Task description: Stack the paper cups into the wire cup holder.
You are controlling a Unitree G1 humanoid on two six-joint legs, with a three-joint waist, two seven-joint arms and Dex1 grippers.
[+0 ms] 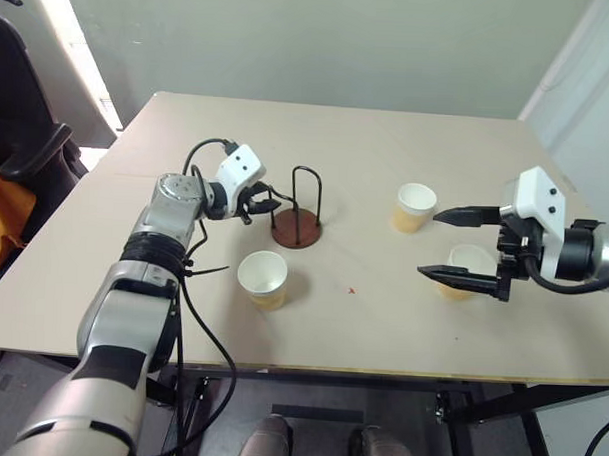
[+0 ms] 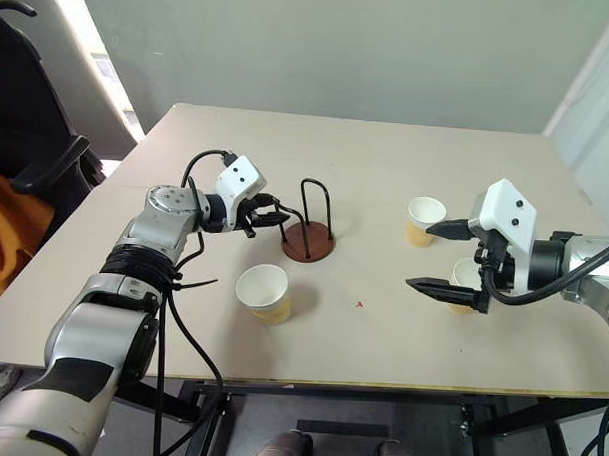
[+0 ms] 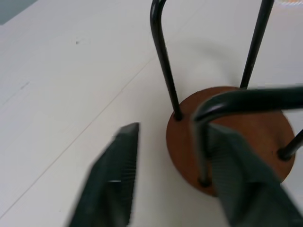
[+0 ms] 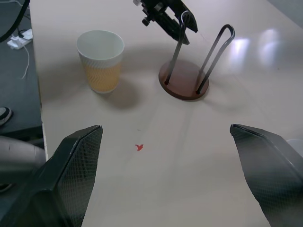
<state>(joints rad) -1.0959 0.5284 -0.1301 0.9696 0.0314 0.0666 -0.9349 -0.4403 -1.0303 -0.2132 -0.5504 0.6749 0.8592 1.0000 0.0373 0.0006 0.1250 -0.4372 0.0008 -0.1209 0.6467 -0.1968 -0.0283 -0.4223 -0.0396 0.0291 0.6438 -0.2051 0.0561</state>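
Although three paper cups are laid out on the table (image 1: 381, 331), none has yet been stacked, so the whole task is judged to remain.

The table is the largest thing shown, and everything rests on it. Next in size, the wire cup holder (image 1: 297, 228) is placed near the middle, empty: its reddish-brown disc lies flat and its black wire loops rise straight up, so its long axis is vertical and its open end faces upward.

One paper cup (image 1: 263, 279) is stood just in front of the holder. A second cup (image 1: 415, 208) is set well to the right, and a third cup (image 1: 465, 270) is stood nearer the front edge on that side. All three are upright, mouths up and narrow bases down, their long axes vertical.

The left gripper (image 1: 262, 204) is held against the holder, its fingers narrowed around one wire loop; whether the wire is actually clamped cannot be told. The right gripper (image 1: 444, 243) is spread wide and empty, one finger above the third cup and one beside it.
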